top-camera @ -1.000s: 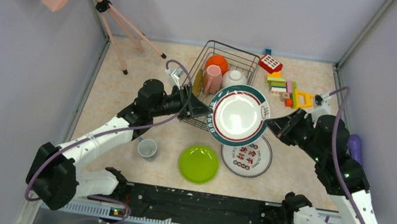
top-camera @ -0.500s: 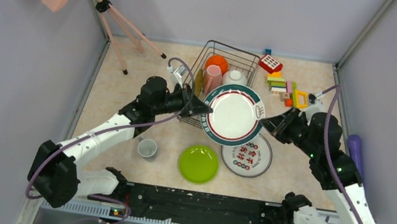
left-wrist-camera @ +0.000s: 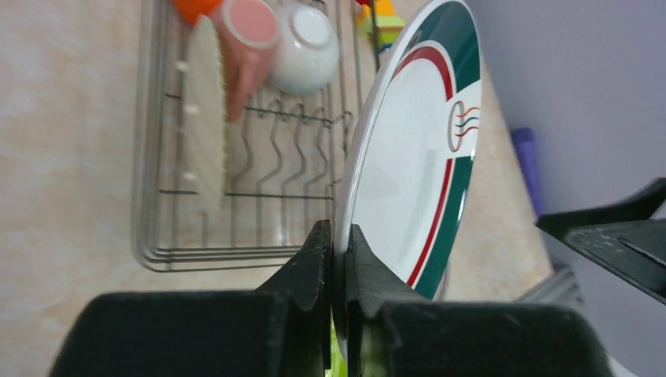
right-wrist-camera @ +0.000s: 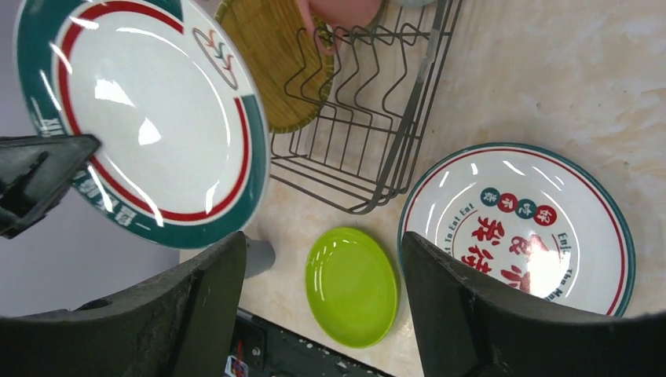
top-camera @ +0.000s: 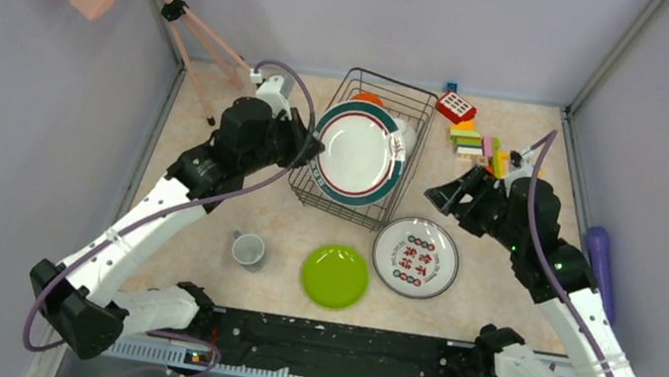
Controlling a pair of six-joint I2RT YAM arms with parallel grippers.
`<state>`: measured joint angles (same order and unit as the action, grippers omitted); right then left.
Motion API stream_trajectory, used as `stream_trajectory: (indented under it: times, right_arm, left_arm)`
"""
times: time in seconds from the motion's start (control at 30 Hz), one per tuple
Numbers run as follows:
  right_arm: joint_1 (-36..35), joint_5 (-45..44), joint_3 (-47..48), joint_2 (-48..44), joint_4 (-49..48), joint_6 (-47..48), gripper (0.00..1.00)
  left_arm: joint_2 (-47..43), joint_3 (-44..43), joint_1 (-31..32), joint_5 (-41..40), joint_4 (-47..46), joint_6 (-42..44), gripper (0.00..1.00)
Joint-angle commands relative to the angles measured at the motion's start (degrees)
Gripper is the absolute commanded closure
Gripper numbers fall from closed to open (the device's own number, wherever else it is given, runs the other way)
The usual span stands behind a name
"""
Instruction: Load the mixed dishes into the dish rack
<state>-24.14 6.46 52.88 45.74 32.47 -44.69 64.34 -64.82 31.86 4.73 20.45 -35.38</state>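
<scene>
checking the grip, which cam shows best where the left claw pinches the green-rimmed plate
Left wrist: the left claw grips the plate by its rim, edge-on. Top external shows the plate's face over the dish rack; right wrist shows its face and only the claw's tip.

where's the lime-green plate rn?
Top view: the round lime-green plate lies flat on the table, small whitish cup to its left, white plate with red characters to its right, dark wire dish rack beyond it.

Green-rimmed plate [left-wrist-camera: 408, 157] in left hand [left-wrist-camera: 336, 239]
</scene>
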Motion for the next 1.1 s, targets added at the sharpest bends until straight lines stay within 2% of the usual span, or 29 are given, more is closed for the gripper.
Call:
stream_trajectory:
  times: [0.0, 0.27, 0.57, 0.8, 1.07]
  right_arm:
    - [-0.1, -4.5, 1.2, -1.3, -0.8, 1.1, 0.29]
    - [0.0, -16.3, 2.0, -1.0, 5.4, -1.4, 0.29]
    - [-0.1, -19.1, 0.8, -2.1, 6.6, -2.0, 0.30]
    - [0.0, -20.3, 0.8, -2.8, 7.4, -1.4, 0.31]
    - [0.0, -20.6, -0.4, -3.7, 7.7, -1.3, 0.31]
  left_arm:
    - [2.2, -10.7, 0.8, -13.6, 8.5, 8.7, 1.00]
    - [9.3, -19.3, 9.2, -38.1, 14.7, 11.4, 1.00]
    - [20.9, -27.8, 18.8, -63.4, 15.2, 18.3, 1.00]
    - [24.4, -29.1, 21.0, -69.3, 12.3, 22.7, 1.00]
    - [26.8, -29.1, 21.2, -64.5, 12.6, 21.1, 1.00]
